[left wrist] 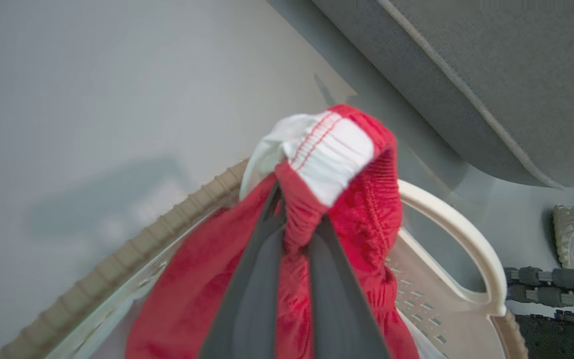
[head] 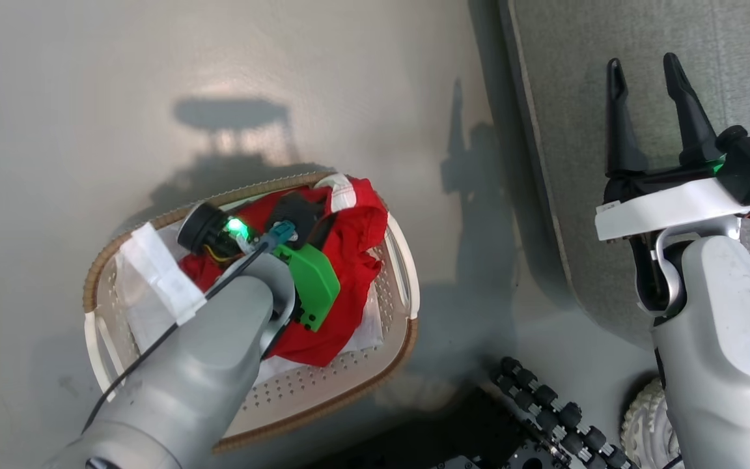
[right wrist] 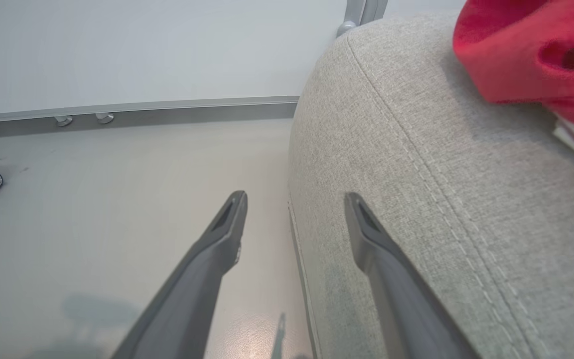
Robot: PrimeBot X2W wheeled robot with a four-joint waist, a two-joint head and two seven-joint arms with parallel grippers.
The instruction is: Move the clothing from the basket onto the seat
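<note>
Left arm: the forearm is extended from the lower left of the head view down into the basket (head: 362, 384), with the wrist bent over the clothing (head: 349, 260). The left gripper (left wrist: 294, 227) is seen at centre frame clamped on a bunched red fold with a white band, the rest of the cloth trailing down into the basket. Right arm: held upright at the right of the head view. The right gripper (head: 643, 63) is pointed up the frame with its fingers spread apart, over the edge of the seat (head: 577, 98). In the right wrist view one finger is set against the floor (right wrist: 117, 199), the other against the seat's rounded, seamed edge. A second garment (right wrist: 516, 50) is recorded on the seat, upper right. A strip of bare floor is left between basket and seat; open floor is noted at upper left of the head view.
</note>
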